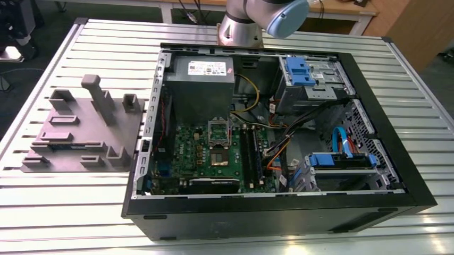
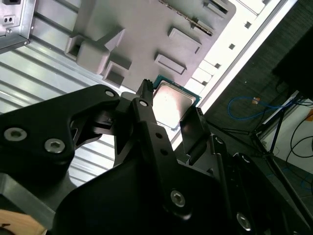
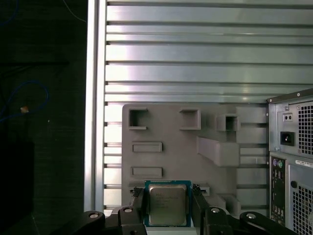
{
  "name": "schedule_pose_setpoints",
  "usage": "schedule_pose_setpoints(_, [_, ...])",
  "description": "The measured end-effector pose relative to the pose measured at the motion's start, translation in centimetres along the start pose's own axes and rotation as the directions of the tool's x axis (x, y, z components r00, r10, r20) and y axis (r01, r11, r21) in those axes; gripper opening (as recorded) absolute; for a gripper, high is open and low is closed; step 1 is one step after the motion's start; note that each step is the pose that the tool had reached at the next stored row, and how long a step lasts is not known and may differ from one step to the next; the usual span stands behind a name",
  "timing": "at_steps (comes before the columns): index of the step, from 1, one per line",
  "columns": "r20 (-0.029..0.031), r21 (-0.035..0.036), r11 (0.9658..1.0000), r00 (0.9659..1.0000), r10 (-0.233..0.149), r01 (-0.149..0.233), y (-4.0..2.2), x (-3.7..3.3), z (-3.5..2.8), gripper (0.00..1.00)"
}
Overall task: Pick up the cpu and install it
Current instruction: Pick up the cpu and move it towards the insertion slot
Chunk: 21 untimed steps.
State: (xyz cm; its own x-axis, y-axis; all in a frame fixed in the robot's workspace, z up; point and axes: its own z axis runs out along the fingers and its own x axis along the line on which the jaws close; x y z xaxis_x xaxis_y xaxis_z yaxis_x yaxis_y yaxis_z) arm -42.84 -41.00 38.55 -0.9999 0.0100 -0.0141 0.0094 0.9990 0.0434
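Slatted metal tabletop (image 1: 42, 212) carries most of what I can see from here. Toward the exterior view's left lies a grey moulded fixture (image 1: 82, 133), with blocks and shallow pockets rising from its face. In both wrist views the cpu (image 3: 167, 204) is pinched between the black jaws, one pressed against each of two opposite edges. Its silver top faces the cameras and a thin green rim shows around it. It hangs clear of the fixture, over one of the fixture's edges. In the second wrist view the cpu (image 2: 172, 104) overlaps both that edge and the bare slats beyond it.

Just beside the fixture, an open black computer case (image 1: 284, 212) lies on its side and takes up the middle and the exterior view's right. Inside it, a grey power supply (image 1: 202, 85) with a white label sits at the far end. Nearer is the green motherboard (image 1: 248, 159), bearing a hollow metal socket frame (image 1: 218, 130). Beyond the case stands the arm (image 1: 245, 24), silver with a pale blue cap. Orange and black cables (image 1: 277, 154) run past the board. Further right are two blue drive caddies, one far (image 1: 301, 69), one near (image 1: 341, 159).
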Motion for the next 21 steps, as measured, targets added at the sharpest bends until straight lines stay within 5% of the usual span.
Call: schedule_pose_setpoints(21, [-0.0001,-0.0009,1.0000,1.0000,0.000,0.000,0.00,-0.37,0.02,0.47])
